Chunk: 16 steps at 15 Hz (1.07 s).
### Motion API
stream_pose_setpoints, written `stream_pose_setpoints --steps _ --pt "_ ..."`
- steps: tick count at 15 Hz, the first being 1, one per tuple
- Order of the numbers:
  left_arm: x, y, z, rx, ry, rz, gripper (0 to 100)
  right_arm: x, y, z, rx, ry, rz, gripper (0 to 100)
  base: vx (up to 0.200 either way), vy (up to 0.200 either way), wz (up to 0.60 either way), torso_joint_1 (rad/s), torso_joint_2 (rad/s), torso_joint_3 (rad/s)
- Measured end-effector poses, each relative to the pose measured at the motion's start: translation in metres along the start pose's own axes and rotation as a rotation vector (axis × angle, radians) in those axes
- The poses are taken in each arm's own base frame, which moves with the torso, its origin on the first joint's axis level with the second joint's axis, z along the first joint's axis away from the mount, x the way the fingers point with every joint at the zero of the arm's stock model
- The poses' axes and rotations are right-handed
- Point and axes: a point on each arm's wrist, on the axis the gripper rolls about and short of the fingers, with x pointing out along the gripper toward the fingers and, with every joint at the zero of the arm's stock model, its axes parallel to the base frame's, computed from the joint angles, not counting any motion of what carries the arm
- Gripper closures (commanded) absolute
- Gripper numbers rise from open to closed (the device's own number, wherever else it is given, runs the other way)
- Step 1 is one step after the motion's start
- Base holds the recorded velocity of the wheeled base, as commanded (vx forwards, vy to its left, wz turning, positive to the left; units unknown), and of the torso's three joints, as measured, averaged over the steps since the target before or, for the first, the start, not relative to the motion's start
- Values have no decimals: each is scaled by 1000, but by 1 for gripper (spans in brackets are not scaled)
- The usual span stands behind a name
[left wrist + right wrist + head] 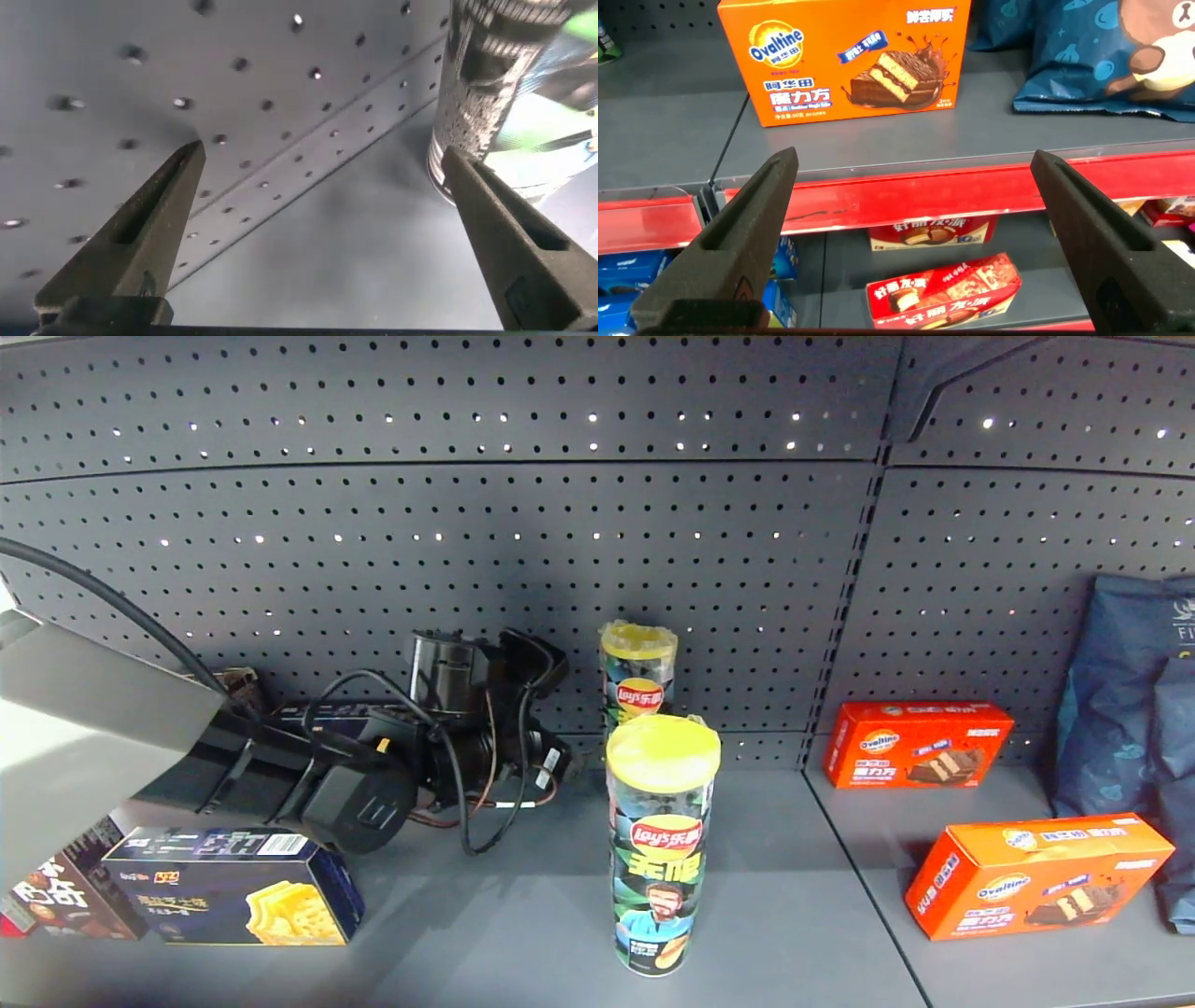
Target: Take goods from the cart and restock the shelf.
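Two tall chip cans with yellow lids stand on the grey shelf, one near the front and one at the pegboard back. My left gripper lies low on the shelf just left of the back can, open, with nothing between its fingers. In the left wrist view the left gripper faces the pegboard, and the back can stands just outside one finger. My right gripper is open and empty in front of the red shelf edge, below an orange chocolate-cake box.
A blue biscuit box and a dark box lie at the front left. Two orange boxes and blue bags fill the right bay. Red boxes sit on the lower shelf.
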Motion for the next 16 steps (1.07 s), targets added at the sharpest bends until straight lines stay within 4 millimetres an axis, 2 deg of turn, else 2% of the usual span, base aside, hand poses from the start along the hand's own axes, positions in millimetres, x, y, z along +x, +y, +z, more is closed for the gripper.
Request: stream_pose_setpoints --steps 2,5,7,9,13,14,16 --pt "-16 11 12 -3 -39 24 0 0 0 0 0 0 0 0 0 0 0 0 0 0" --pt "-55 32 31 -16 -86 71 0 0 0 0 0 0 0 0 0 0 0 0 0 0" --pt "-90 46 37 -28 -104 97 0 0 0 0 0 0 0 0 0 0 0 0 0 0" --pt "-137 55 37 -50 -123 110 0 0 0 0 0 0 0 0 0 0 0 0 0 0" --pt "-228 52 24 -128 -207 149 0 0 0 0 0 0 0 0 0 0 0 0 0 0" --pt "-246 47 17 -142 -226 159 0 0 0 0 0 0 0 0 0 0 0 0 0 0" --pt "-277 30 -11 -160 -240 165 0 0 0 0 0 0 0 0 0 0 0 0 0 0"
